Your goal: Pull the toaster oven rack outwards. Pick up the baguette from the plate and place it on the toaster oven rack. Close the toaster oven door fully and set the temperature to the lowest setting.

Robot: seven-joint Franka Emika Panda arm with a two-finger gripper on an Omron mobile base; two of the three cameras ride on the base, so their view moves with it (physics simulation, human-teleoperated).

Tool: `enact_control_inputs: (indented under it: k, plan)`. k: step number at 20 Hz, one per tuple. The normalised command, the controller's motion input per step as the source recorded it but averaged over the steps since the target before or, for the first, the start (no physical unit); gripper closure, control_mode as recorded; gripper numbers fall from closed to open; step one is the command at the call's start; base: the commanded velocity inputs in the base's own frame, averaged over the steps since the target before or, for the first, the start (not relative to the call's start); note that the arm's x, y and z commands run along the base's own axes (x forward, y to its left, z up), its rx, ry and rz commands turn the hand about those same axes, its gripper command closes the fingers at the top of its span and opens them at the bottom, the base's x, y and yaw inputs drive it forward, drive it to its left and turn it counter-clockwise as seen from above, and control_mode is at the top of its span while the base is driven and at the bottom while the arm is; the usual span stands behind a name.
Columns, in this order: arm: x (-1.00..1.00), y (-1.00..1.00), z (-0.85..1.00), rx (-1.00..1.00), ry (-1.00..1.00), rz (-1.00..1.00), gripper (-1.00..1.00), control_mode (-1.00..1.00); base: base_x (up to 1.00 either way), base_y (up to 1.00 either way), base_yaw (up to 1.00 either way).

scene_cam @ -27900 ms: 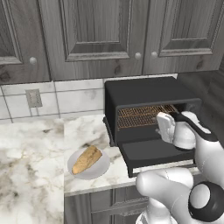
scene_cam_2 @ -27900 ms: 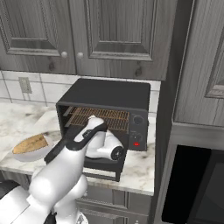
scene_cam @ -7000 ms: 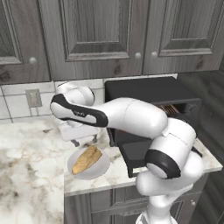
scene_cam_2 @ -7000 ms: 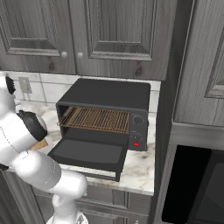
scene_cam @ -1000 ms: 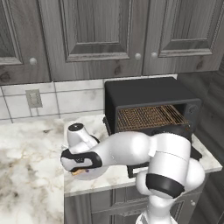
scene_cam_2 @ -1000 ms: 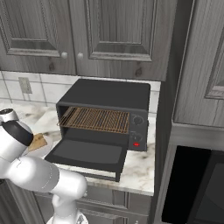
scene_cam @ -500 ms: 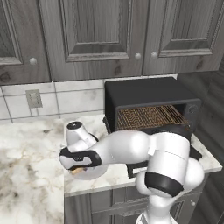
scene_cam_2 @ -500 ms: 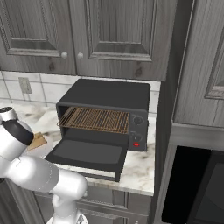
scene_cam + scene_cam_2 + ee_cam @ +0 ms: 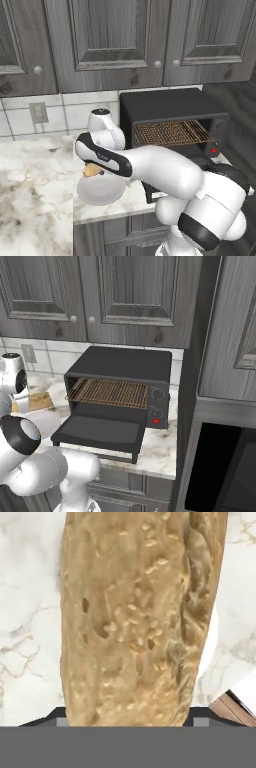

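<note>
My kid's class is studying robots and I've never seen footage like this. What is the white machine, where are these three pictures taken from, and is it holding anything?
It is a white robot arm on a drivable base, in a computer-rendered kitchen. Two pictures come from cameras on the base, behind the arm to its left and right. The third looks along the end effector, which is closed around the baguette, golden and seeded.

On the marble counter sits the round white plate, just below the arm's wrist. Beside it stands the black toaster oven, with the toaster oven door dropped open and the toaster oven rack, a copper-coloured mesh, showing in the opening.
</note>
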Motion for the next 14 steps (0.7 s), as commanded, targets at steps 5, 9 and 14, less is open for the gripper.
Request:
enact_control_inputs:
  k: [5, 9, 14]
  plan:
    - [-0.22, -0.72, 0.67, 0.19, -0.19, -0.12, 1.00, -1.00, 0.00, 0.00, 0.00]
    - [-0.21, -0.37, 0.76, 0.13, -0.22, -0.04, 1.00, -1.00, 0.00, 0.00, 0.00]
    - [-0.07, -0.45, 0.47, 0.08, -0.14, -0.03, 1.00, -1.00, 0.00, 0.00, 0.00]
